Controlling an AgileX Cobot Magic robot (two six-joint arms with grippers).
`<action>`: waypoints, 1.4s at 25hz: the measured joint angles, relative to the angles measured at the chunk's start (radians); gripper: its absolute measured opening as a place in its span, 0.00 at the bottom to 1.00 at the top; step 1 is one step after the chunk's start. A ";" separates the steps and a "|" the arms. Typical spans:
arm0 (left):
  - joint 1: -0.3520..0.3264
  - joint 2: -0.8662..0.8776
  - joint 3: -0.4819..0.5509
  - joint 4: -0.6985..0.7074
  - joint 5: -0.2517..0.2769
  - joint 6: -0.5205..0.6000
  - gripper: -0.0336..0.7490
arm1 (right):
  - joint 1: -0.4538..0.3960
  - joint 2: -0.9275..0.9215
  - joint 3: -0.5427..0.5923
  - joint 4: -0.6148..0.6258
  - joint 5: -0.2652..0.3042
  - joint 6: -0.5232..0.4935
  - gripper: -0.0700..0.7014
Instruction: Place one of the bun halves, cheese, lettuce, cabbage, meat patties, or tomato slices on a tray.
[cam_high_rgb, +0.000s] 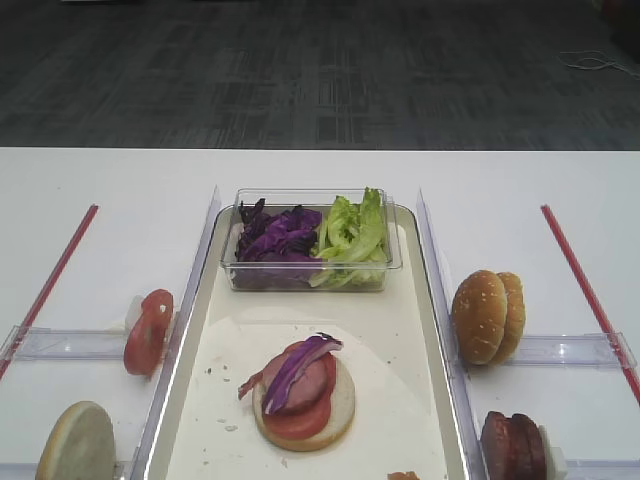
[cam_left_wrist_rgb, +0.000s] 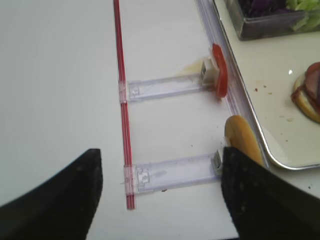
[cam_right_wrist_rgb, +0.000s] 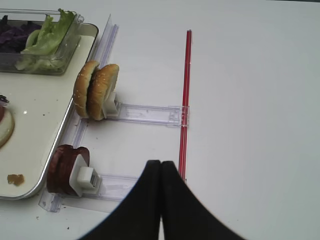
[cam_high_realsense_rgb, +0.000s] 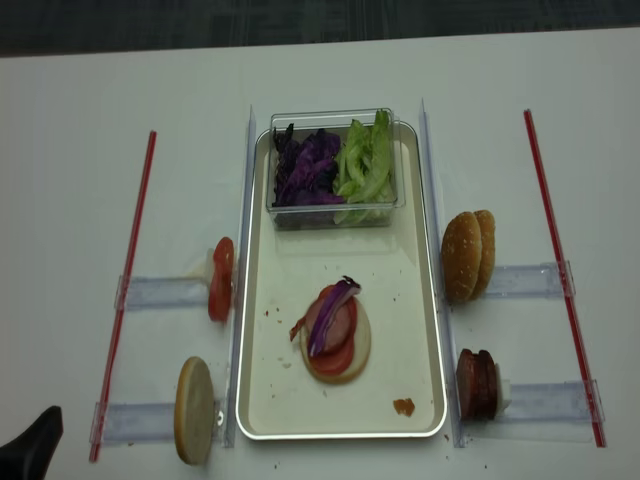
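Two bun halves (cam_high_rgb: 488, 316) stand on edge side by side in a clear holder just right of the tray (cam_high_rgb: 420, 400), and a third bun half (cam_high_rgb: 77, 444) stands alone in a holder at the tray's near left corner. One more bun half (cam_high_rgb: 335, 412) lies flat on the tray as the base of a small stack: on it I count one tomato slice (cam_high_rgb: 303, 420), one meat patty (cam_high_rgb: 305, 385) and one curl of purple cabbage (cam_high_rgb: 305, 366) on top. To the left of the tray, further back, tomato slices (cam_high_rgb: 148, 331) stand upright in their holder; they look like two pressed together, though I cannot be sure of the count. At the near right, two meat patties (cam_high_rgb: 512, 447) stand on edge against a white pusher block. One clear tub (cam_high_rgb: 310, 281) sits at the far end of the tray, holding the rest of the cabbage (cam_high_rgb: 277, 235) on its left side and the lettuce (cam_high_rgb: 352, 234) on its right. One small brownish scrap (cam_high_realsense_rgb: 403, 406) lies on the tray near its front right corner. Two red strips (cam_high_realsense_rgb: 556, 262) run along the white table (cam_high_rgb: 100, 180), one on each side. The left gripper (cam_left_wrist_rgb: 160, 192) is spread wide with nothing between its fingers, over the table near the lone bun half. The right gripper (cam_right_wrist_rgb: 160, 200) is clenched tight on nothing, over the table near the patties.
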 joint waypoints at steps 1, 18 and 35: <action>0.000 -0.027 0.000 0.000 0.002 0.002 0.64 | 0.000 0.000 0.000 0.000 0.000 0.000 0.11; 0.000 -0.123 0.020 -0.025 0.052 0.011 0.64 | 0.000 0.000 0.000 0.000 0.000 0.015 0.11; 0.000 -0.123 0.020 -0.019 0.052 -0.021 0.64 | 0.000 0.000 0.000 0.000 0.000 0.026 0.11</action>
